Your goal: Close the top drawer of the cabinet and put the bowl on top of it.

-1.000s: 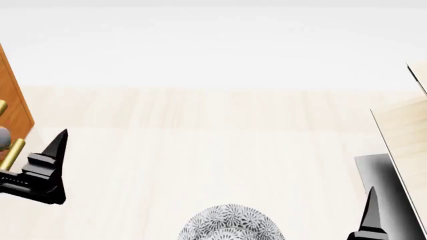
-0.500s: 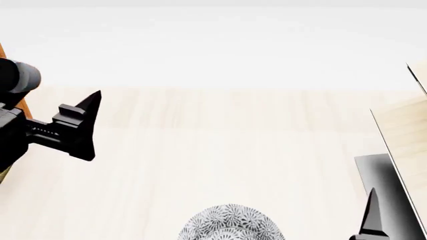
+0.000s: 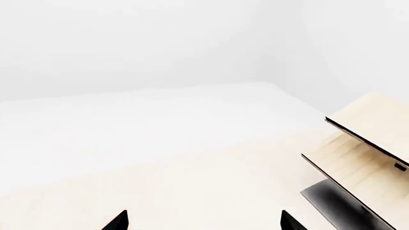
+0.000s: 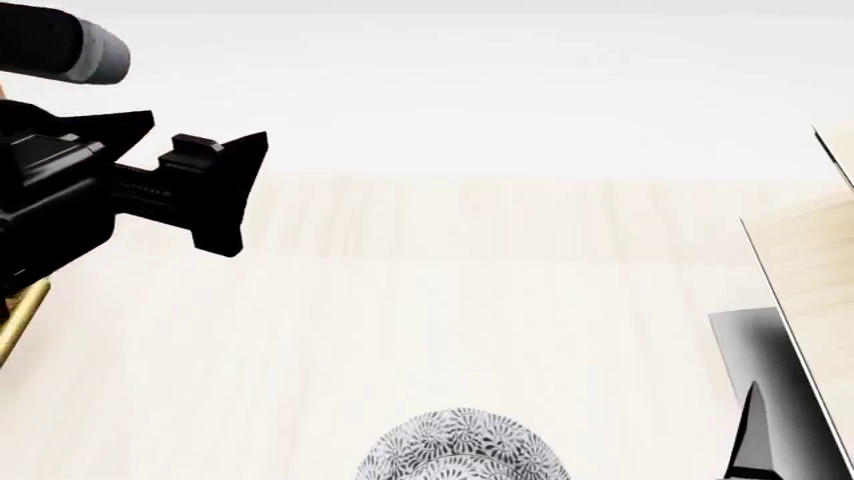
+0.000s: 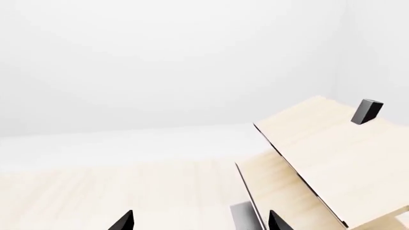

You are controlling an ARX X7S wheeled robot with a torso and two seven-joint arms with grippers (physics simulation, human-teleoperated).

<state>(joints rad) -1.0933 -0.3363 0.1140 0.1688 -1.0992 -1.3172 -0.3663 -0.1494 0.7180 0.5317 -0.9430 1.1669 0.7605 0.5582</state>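
Plenty of open tabletop [image 4: 441, 300] in the middle, nothing sitting between the bowl [image 4: 461, 447] at the near edge and the far edge. Right side is blocked by the pale rack [image 4: 814, 270]; a brass handle [image 4: 19, 318] pokes in at far left.

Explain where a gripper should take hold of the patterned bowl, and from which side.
Grip the bowl by its rim, coming from above. Its round body looks too wide to span, and it sits open side up, so one finger could probably go inside and one outside. Only its far part shows.

Matt pale wood-grain table [image 4: 441, 300], glossy patterned bowl [image 4: 462, 447], shiny brass handle [image 4: 19, 318], matt black left tool [image 4: 220, 190]
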